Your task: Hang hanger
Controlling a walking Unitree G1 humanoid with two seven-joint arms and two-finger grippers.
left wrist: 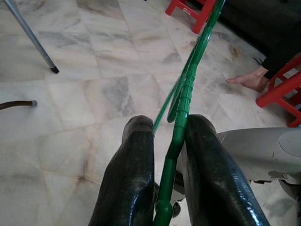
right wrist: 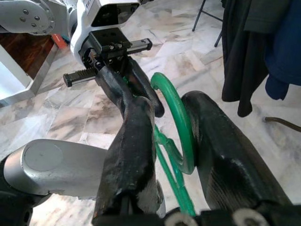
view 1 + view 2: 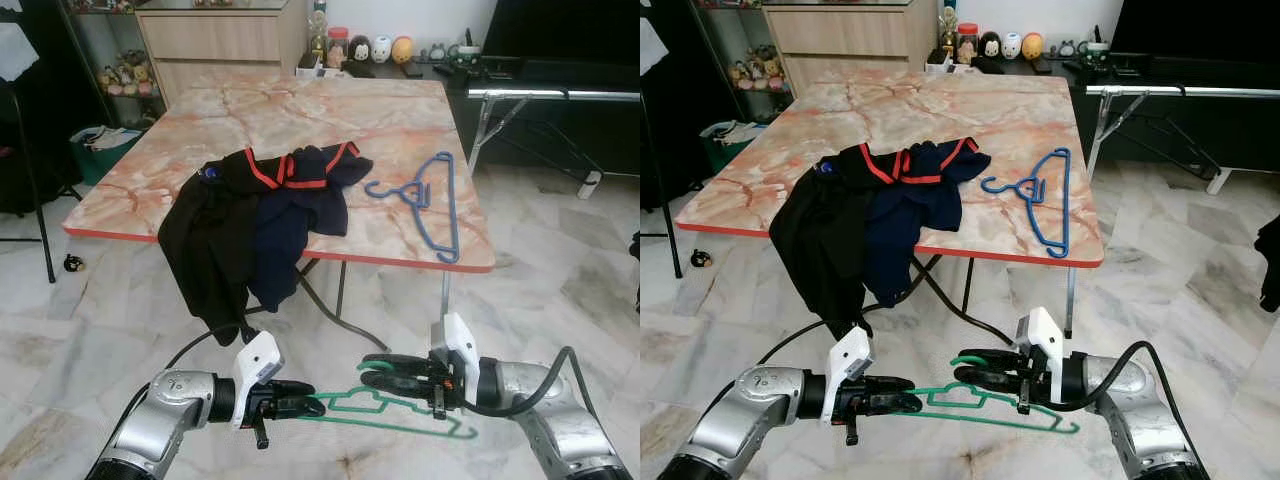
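You have the green hanger (image 3: pixel 400 412) held low in front of you, above the marble floor (image 3: pixel 560 280) and short of the table's near edge; both grippers are on it. Your left gripper (image 3: pixel 305 405) pinches one end of the hanger's frame, its two black fingers (image 1: pixel 131 179) pressed against the green bar between them; your right gripper (image 3: pixel 375 368) is at the hook end, its fingers (image 2: pixel 131 141) close around the curved green hook, though you cannot tell if they truly clamp it or just bracket it. Ahead, the marble-pattern table (image 3: pixel 300 110) carries a blue hanger (image 3: pixel 432 205) lying flat near its right side; a black and navy garment with red trim (image 3: pixel 255 225) sits beside it, close by, draping over the near edge. A person's bare foot (image 1: pixel 249 79) rests on the floor near a red stool (image 1: pixel 282 94).
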